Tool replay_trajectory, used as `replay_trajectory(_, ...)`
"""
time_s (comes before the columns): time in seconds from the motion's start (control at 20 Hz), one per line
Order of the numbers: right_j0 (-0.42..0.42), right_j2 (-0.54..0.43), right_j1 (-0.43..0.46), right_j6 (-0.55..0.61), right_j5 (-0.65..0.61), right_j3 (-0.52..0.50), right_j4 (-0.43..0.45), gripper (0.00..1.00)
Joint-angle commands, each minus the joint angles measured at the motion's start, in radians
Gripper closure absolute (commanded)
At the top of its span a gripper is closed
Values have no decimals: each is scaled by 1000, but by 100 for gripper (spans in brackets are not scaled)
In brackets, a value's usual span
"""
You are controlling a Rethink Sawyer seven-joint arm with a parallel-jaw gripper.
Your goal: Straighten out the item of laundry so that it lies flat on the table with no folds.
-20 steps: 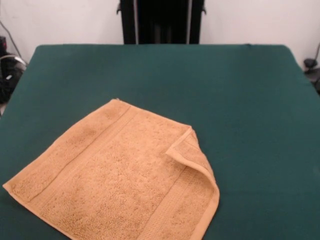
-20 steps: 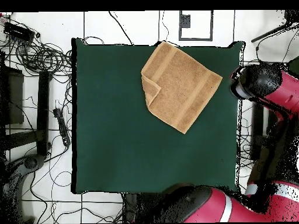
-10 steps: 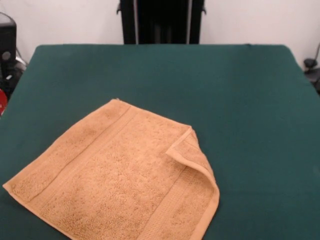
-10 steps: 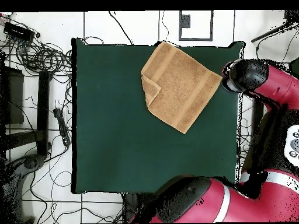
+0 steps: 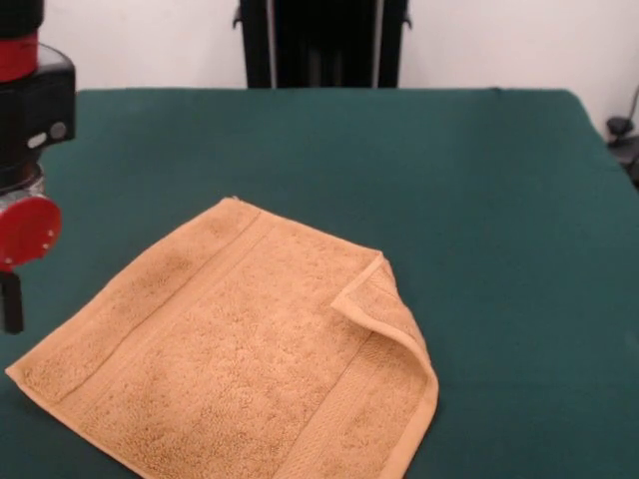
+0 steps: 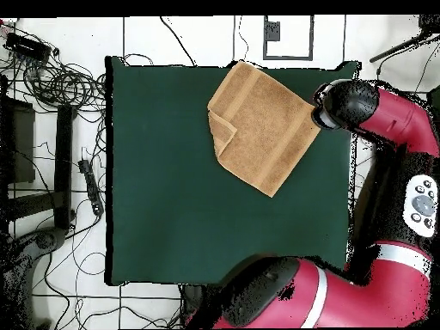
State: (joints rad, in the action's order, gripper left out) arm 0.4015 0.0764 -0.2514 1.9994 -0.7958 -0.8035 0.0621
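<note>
The item of laundry (image 5: pixel 230 359) is an orange-tan towel lying on the green table (image 5: pixel 449 180) near its front left. One corner (image 5: pixel 384 309) is folded over onto the towel; the other parts lie flat. From overhead the towel (image 6: pixel 262 129) sits as a diamond at the table's (image 6: pixel 172 189) top right, with the fold (image 6: pixel 222 133) on its left side. My gripper (image 5: pixel 12 299) hangs at the left edge of the front view, beside the towel's left corner and apart from it. Overhead, the red and black arm (image 6: pixel 344 103) covers the gripper.
The towel's top corner (image 6: pixel 245 63) reaches the table's edge in the overhead view. Cables (image 6: pixel 60 82) and dark gear lie on the floor left of the table. The arm's red links (image 6: pixel 326 296) curve round the table's right and bottom sides.
The arm has swung in from the table's side to the towel's corner, and the gripper has come into the front view. The towel has not moved.
</note>
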Motion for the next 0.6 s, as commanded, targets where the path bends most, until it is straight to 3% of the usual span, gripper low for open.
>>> replay_trajectory(0.05, -91, -123, 14, 9, -36, -88, -19, 0)
replay_trajectory(0.25, -136, -91, 18, 81, -52, -78, -16, 0)
replay_trajectory(0.6, -163, -87, 52, 83, -38, -71, -16, 0)
